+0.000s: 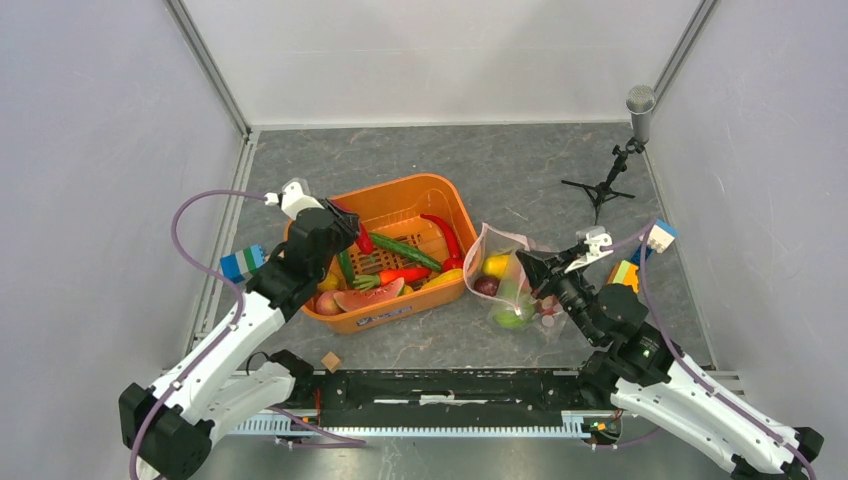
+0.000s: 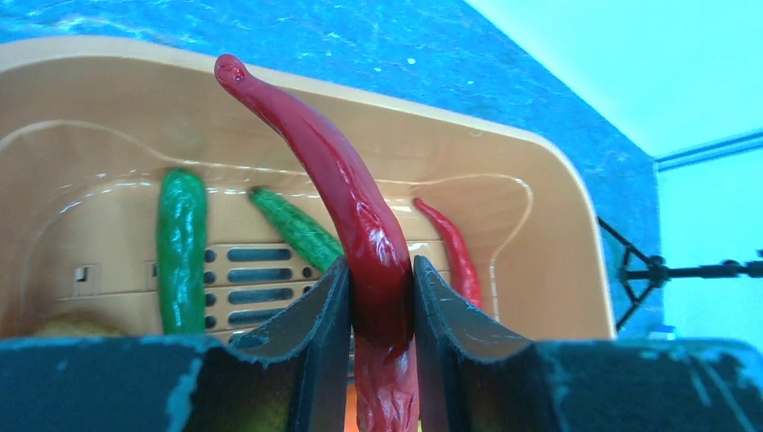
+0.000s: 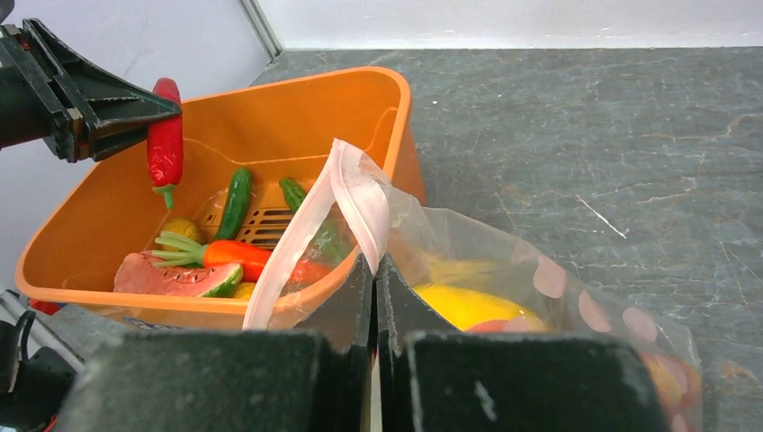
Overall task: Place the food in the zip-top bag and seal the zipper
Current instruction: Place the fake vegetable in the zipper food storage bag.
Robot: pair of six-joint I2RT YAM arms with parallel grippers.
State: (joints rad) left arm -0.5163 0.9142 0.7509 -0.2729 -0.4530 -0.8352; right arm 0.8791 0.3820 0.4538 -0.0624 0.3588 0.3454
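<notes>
Left fingers (image 2: 333, 306) clamped on both sides of a red chilli (image 2: 346, 180), gripping it mid-body; stem end hangs down, tip curves up and away. Chilli is in the air over the far-left corner of the orange tub (image 1: 440, 190), not touching it. Right fingers (image 3: 360, 297) pressed fully together on the mouth edge of the zip-top bag (image 3: 549, 279), right at the zipper (image 3: 358, 193). Pink strip loops up out of the grip, mouth partly open. Bag lies on the table (image 1: 540, 170) just beside the tub's right wall. Inside the bag: yellow piece (image 1: 496, 266), dark red piece (image 1: 487, 285), green piece (image 1: 512, 317). Food in the tub: second red chilli (image 1: 446, 235), cucumber (image 1: 405, 251), carrot (image 1: 395, 276), watermelon slice (image 1: 370, 297), a few yellow bits. Coloured blocks (image 1: 243, 262) on the table left of the tub, more by the right arm. Microphone stand (image 1: 605, 185) at the far right of the table.
</notes>
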